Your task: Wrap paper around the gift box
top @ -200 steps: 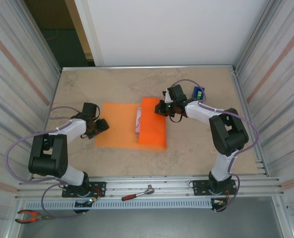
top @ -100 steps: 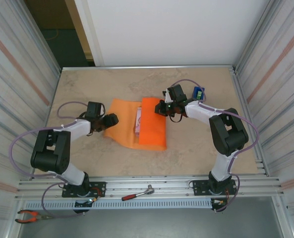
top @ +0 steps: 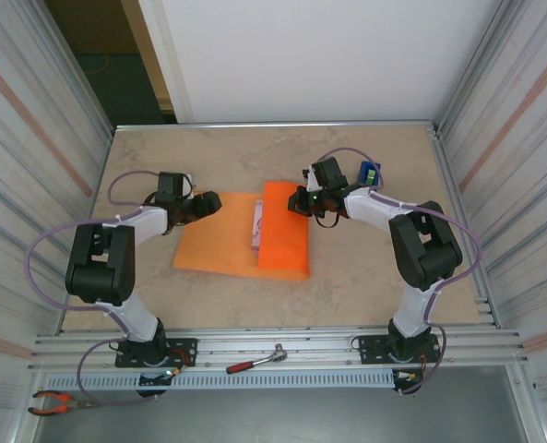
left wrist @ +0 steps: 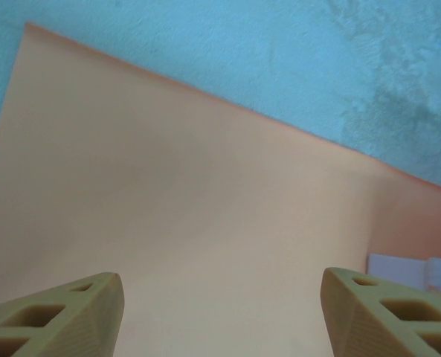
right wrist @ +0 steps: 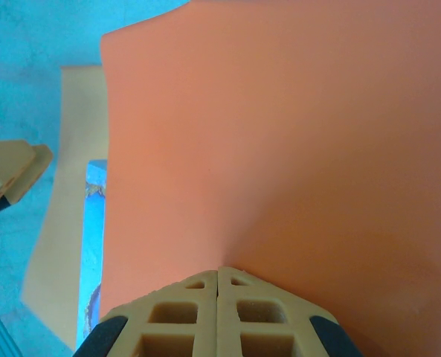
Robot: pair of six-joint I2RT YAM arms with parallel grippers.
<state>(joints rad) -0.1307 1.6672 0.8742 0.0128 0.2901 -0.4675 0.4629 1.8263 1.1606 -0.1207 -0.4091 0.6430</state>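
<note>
— At the table's centre, how far is the wrapping judged to be?
— One side is done. The 3 o'clock flap of the paper is laid over the gift box, of which a pale strip is seen at the middle. The right gripper is rested on that flap, jaws closed on nothing.
— And what is left?
— The 9 o'clock half is not yet folded. The left gripper is held wide apart and empty over its 10 o'clock corner; whether the sheet is touched cannot be told.
</note>
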